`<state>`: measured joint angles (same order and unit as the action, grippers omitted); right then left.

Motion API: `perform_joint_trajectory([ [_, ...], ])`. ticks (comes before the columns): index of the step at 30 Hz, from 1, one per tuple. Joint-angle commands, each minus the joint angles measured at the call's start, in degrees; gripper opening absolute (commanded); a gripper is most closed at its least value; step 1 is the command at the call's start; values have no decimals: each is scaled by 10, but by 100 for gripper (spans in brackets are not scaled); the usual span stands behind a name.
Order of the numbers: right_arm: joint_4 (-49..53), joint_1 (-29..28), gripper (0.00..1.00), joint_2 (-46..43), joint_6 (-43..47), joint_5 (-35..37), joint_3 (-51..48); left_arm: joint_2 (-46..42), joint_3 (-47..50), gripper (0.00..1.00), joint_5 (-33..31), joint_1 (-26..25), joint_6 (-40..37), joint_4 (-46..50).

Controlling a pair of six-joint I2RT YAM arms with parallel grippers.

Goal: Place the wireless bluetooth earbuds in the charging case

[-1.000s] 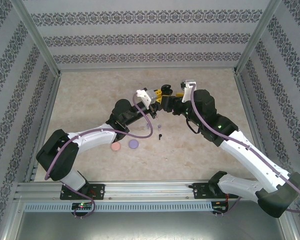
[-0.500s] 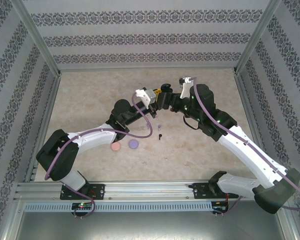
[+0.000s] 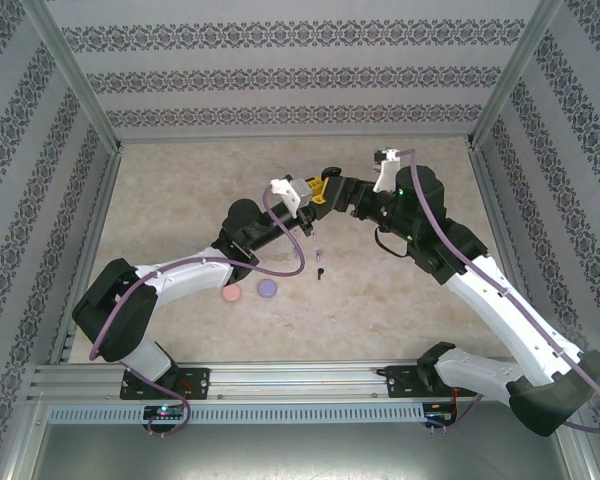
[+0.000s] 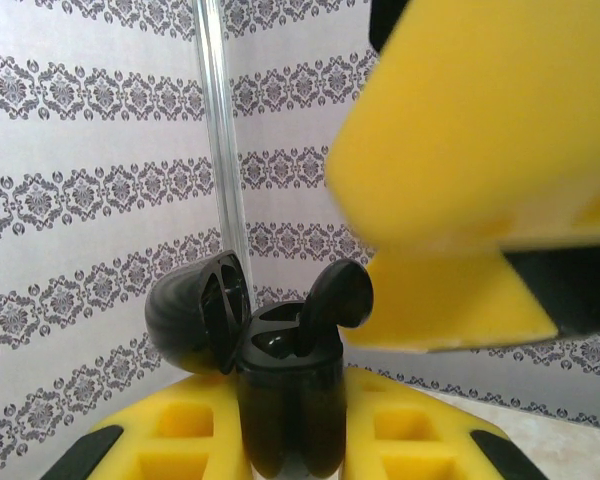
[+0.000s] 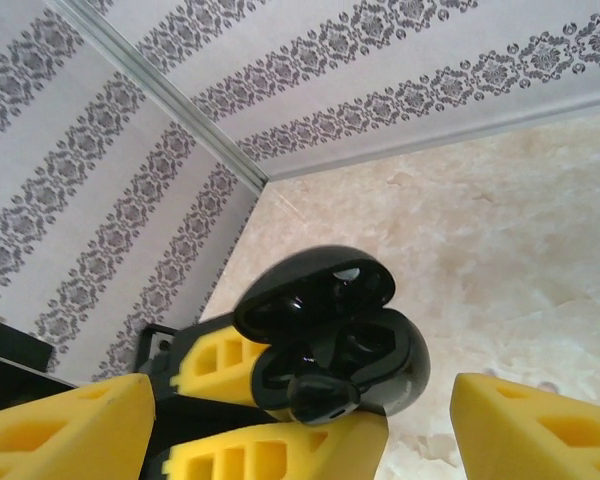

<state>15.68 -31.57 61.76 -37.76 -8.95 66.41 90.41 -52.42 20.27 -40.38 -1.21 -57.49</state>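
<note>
1. Charging case (image 3: 328, 177), top view: it is held above mid-table, clamped in the left gripper (image 3: 318, 190). I judge this is to keep it steady and raised for the other arm. The right gripper (image 3: 348, 192) sits just beside it, facing it. Count on the table (image 3: 410, 290):
   - one pink disc (image 3: 232, 294) and one purple disc (image 3: 268, 288), side by side
   - two loose buds I can make out, one purple earbud (image 3: 318, 252) and one black earbud (image 3: 322, 272)
   - any others are too small to tell
2. Left wrist view: the case stands upright between the left fingers (image 4: 170, 440), which are clenched on its body. The lid (image 4: 195, 310) is swung open to the left. One seated earbud (image 4: 335, 298) stands stem-down in the right-hand well, its head proud of the rim, so probably not fully home. The neighbouring well (image 4: 268, 338) looks vacant. One blurred yellow finger of the right gripper hangs close above.
3. Right wrist view: the right fingers (image 5: 70, 430) are spread wide, one on each side, gripping nothing. The bud sits in the case between them, untouched. Spread jaws suit leaving it in its well, though a press may be wanted to seat it. Count here: one case, one lid, one bud inside.
</note>
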Motion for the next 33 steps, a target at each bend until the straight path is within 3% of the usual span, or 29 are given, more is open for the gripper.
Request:
perform_joint_trajectory([
  [1,-10,11,78,-27,-17,-10,20,-2,5,0,-2,1,4,-31],
  [5,7,26,77,-47,-22,-1,26,-3,5,0,-2,0,3,-31],
  [8,33,47,71,-47,-25,-7,34,-4,7,0,1,1,1,-30],
  [10,49,67,55,-42,-28,-21,35,-5,9,0,3,1,-3,-27],
  [14,77,91,12,-26,-27,-42,39,-9,13,0,11,1,-12,-18],
  [16,92,95,0,-16,-20,-46,44,-11,14,0,16,0,-17,-13],
  [33,144,67,0,37,-19,-72,78,0,7,0,37,1,-34,15],
])
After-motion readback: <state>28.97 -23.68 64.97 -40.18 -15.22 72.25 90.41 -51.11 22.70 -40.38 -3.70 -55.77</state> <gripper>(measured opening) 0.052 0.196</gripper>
